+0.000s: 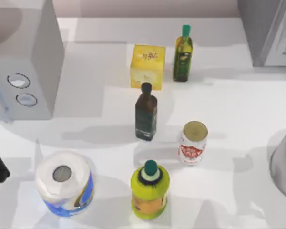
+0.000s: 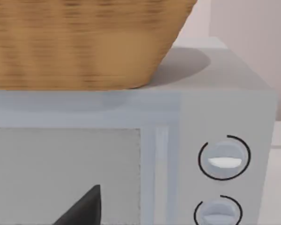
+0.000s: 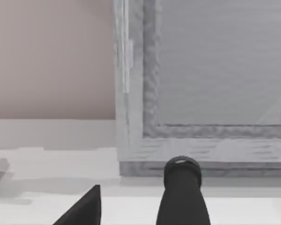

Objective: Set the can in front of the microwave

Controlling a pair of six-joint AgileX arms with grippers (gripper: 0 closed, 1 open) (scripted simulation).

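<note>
Top view: can (image 1: 194,142) is seen upright on the white table (image 1: 238,109), right of centre, untouched. White body, red emblem, dull gold-tan flat top. It is flanked by a dark brown bottle (image 1: 146,112) to its left and a yellow-green jar (image 1: 149,190) with teal cap nearer the front edge. Microwave (image 1: 24,62) is located at the table's far left, two ringed dials facing right; can is well apart from it.

A wicker basket (image 2: 84,42) on the microwave's top is revealed by the left wrist view, along with the door window and both dials.

Left arm is parked at the left edge, in front of the microwave; one dark fingertip (image 2: 82,208) is visible, finger spacing cannot be told. Right arm is parked at the right edge, facing a darker grey appliance (image 3: 215,79); finger spacing likewise cannot be told.

Also on table: yellow box (image 1: 147,66), green oil bottle (image 1: 183,55), paper roll (image 1: 64,183).
</note>
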